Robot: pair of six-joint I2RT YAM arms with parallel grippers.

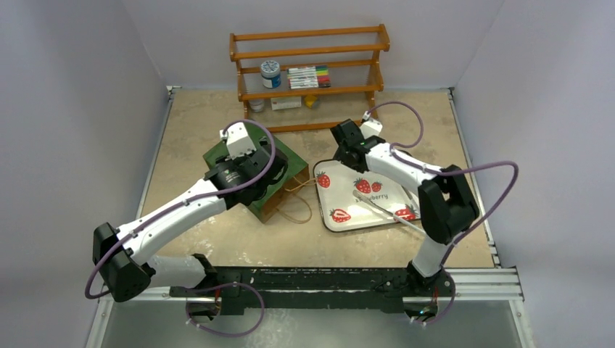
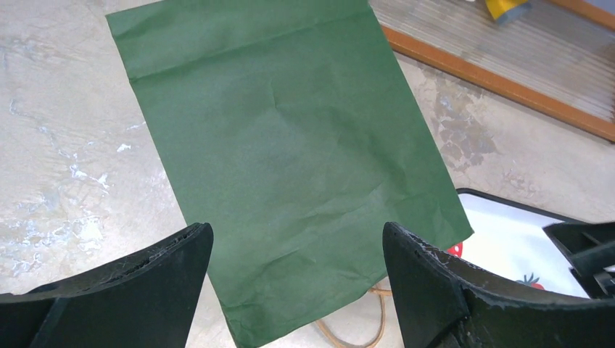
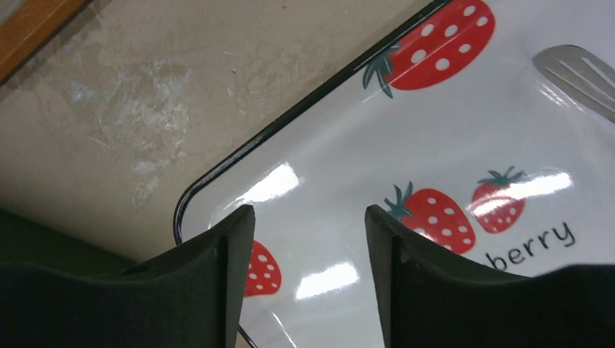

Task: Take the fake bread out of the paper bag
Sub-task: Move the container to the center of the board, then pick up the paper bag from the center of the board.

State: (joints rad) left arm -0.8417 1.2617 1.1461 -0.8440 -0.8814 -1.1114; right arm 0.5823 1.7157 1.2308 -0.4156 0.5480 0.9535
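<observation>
My left gripper (image 2: 297, 239) was spread wide, with nothing between the fingers (image 2: 145, 279). It hung over the paper bag (image 2: 290, 145), and the tips weren't touching the paper. In the left wrist view the dark green bag filled the middle of the frame. It lay flat and creased, and its lower edge showed between the fingers.

My right gripper (image 3: 310, 217) was open too, though less wide, and held nothing. It was poised above the upper-left corner of the tray (image 3: 217, 174), whose black rim curved just left of the fingers.

In the top view the paper bag (image 1: 290, 165) sat left of centre, mostly covered by the left wrist. Its tan string handles (image 1: 297, 210) trailed toward the lower right, close to the tray (image 1: 341, 196). No view showed inside the bag, so I couldn't see what it held.

The only writing I could read was "berry" (image 3: 533, 246), printed in black on the white tray among the red strawberries. Whatever came before those letters was hidden behind a finger.

A slotted metal utensil (image 3: 580, 72) lay on the tray, cut off at the upper right edge of the right wrist view.

On the wooden rack (image 1: 308, 35) at the top of the overhead frame, the labels on a blue-lidded jar (image 1: 270, 72) and a pack of markers (image 1: 308, 76) were too small to read.
</observation>
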